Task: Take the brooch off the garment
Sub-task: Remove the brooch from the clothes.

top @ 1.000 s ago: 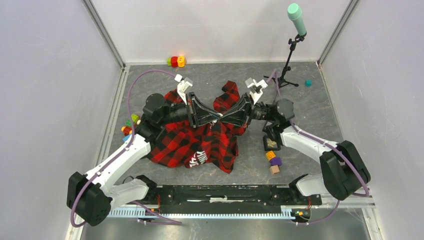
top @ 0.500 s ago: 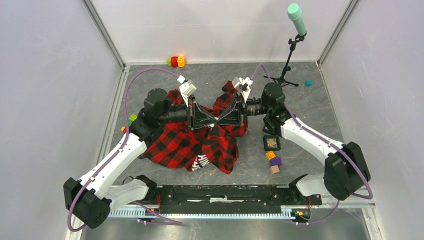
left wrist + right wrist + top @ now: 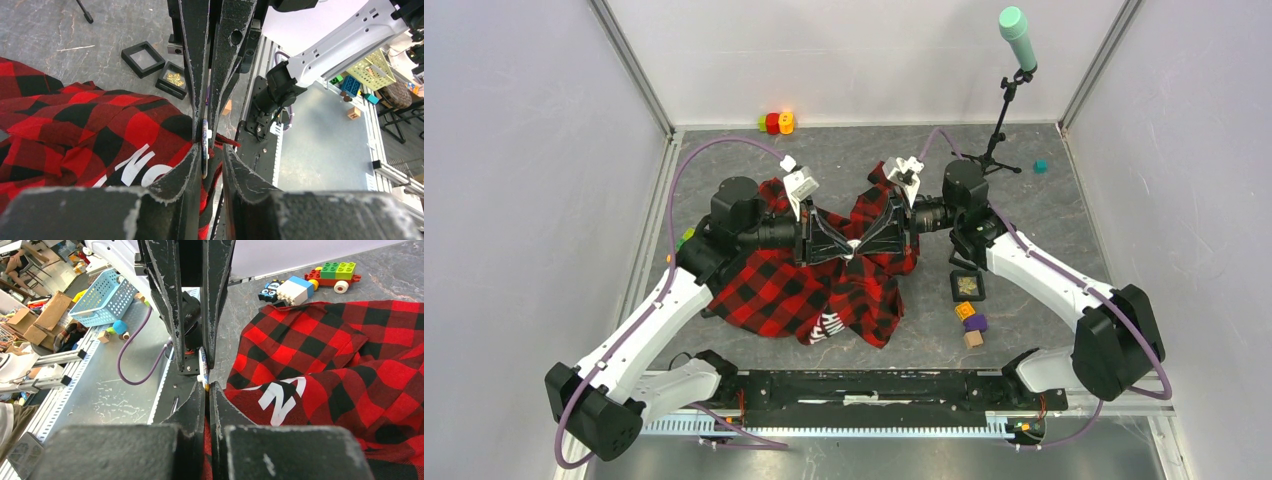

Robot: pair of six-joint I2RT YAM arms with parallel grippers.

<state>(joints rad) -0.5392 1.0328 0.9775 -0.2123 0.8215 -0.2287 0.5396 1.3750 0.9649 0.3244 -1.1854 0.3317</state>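
The red-and-black check garment [image 3: 774, 290] lies bunched on the grey table, white letters showing; it also shows in the left wrist view [image 3: 75, 120] and the right wrist view [image 3: 350, 350]. My two grippers meet tip to tip above its middle. The brooch [image 3: 204, 150] is a thin disc seen edge-on, also in the right wrist view [image 3: 202, 362]. My left gripper [image 3: 846, 244] [image 3: 211, 155] is slightly open around the brooch. My right gripper [image 3: 858, 244] [image 3: 207, 387] is shut on the edge of the brooch.
A small black box with gold pieces [image 3: 967, 286] and loose blocks [image 3: 971, 322] lie right of the garment. A microphone stand [image 3: 1004, 120] stands at the back right, near a teal cube [image 3: 1041, 166]. Toy bricks sit at the back [image 3: 774, 122] and left [image 3: 686, 240].
Both grippers have shifted slightly down while staying tip to tip. The right arm's wrist has swung back and left. The garment has bunched a little tighter.
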